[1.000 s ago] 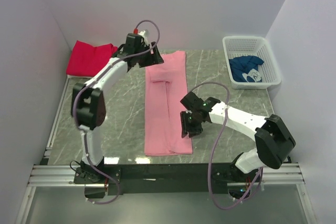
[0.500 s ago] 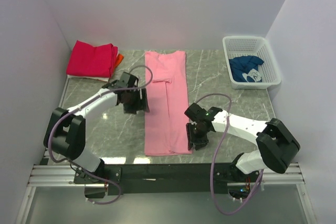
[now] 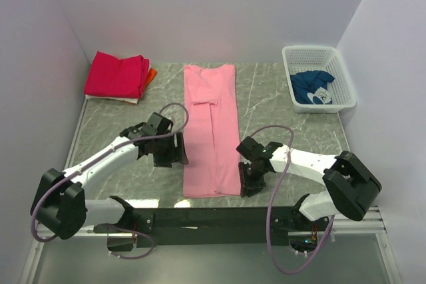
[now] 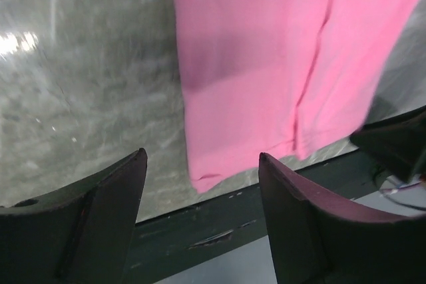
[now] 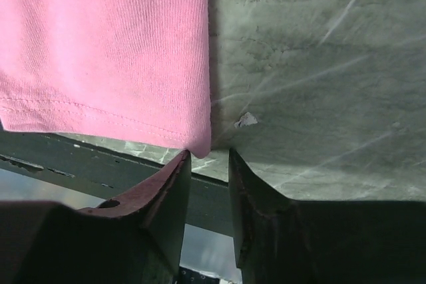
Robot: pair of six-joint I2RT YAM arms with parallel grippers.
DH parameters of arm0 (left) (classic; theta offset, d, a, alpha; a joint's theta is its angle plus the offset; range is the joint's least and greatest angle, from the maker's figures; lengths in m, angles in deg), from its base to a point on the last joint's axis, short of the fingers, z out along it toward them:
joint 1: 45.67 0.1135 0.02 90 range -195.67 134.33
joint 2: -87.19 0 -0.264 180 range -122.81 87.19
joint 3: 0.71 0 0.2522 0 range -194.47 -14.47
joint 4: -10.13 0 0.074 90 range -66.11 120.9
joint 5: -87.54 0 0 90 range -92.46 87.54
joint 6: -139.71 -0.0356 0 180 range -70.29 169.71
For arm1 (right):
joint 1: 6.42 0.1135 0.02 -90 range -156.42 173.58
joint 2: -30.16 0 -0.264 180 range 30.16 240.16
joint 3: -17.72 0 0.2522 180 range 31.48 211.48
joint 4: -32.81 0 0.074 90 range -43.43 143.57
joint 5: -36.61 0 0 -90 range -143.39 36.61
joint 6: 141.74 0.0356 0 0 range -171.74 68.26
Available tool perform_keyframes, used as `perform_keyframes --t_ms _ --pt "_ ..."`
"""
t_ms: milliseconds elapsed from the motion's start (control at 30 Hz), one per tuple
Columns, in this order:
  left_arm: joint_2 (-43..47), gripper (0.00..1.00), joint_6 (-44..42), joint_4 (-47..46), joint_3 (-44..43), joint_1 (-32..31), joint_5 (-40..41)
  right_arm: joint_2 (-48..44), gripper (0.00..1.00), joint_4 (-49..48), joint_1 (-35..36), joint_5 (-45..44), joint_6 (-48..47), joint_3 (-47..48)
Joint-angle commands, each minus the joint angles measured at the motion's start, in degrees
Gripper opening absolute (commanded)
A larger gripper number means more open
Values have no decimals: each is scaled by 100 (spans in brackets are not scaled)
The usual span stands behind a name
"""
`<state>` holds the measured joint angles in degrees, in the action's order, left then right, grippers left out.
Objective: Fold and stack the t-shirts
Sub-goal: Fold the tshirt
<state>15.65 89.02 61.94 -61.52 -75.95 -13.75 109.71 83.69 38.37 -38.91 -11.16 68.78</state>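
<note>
Down the middle of the table (image 3: 286, 124), the light pink t-shirt (image 3: 212, 131) is lying as a long narrow strip, reaching from the far edge almost to the near edge. Its sides are already turned in, with one sleeve showing as a small flap toward the far end.

Both arms are working the near hem. The left tool (image 4: 201, 164) is hovering just above the strip's near left corner. Its fingers are standing well apart with nothing between them, and the hem corner is sitting right below the gap. I'm reading that as lining up for a pinch.

At the near right corner, the right tool (image 5: 208, 154) is sitting low against the table, its fingers showing only a slim gap. The very tip of the stitched hem is poking in at the mouth of that gap. Whether the cloth is actually being pinched, I cannot tell.

One tool at each near corner is looking like the set-up for carrying the hem toward the far edge and halving the strip.

At the far left corner, the magenta-red t-shirt (image 3: 116, 74) is resting folded, with the orange t-shirt (image 3: 152, 73) peeking out beneath it. That is looking like the stack. At the far right corner, the dark blue t-shirt (image 3: 311, 88) is waiting crumpled in the white basket (image 3: 318, 53).
</note>
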Motion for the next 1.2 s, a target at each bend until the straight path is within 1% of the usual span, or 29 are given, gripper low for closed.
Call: perform_keyframes --t_ms 0,133,300,400,433,533,600,700,733,833,1000,1100,1167 --pt "167 73 358 72 370 -258 -93 8 35 -390 55 -208 -50 -109" --pt "299 73 586 -77 696 -417 -224 69 30 -460 47 -244 -50 14" --pt "115 71 709 -446 1048 -531 -514 175 22 -592 38 -288 -76 76" --pt "27 70 754 -499 1154 -636 -567 254 14 -654 47 -279 -85 84" --pt "10 69 754 -517 1154 -654 -576 263 10 -654 47 -288 -94 93" --pt "-87 67 771 -561 1189 -751 -637 289 6 -671 55 -305 -76 76" --pt "-114 67 797 -605 1207 -830 -690 289 5 -689 47 -297 -68 58" --pt "-140 61 894 -693 1347 -927 -690 246 5 -680 55 -305 -15 14" --pt "-157 57 920 -728 1391 -935 -699 237 5 -689 47 -305 20 14" --pt "-210 50 999 -781 1523 -979 -682 166 5 -698 47 -314 73 -47" --pt "-254 47 1044 -965 1576 -1015 -646 87 5 -671 47 -314 126 -82" --pt "-368 43 1017 -1044 1532 -1023 -690 70 5 -610 47 -349 108 -39" --pt "-500 38 991 -1053 1497 -1041 -664 78 5 -575 47 -367 91 -12"
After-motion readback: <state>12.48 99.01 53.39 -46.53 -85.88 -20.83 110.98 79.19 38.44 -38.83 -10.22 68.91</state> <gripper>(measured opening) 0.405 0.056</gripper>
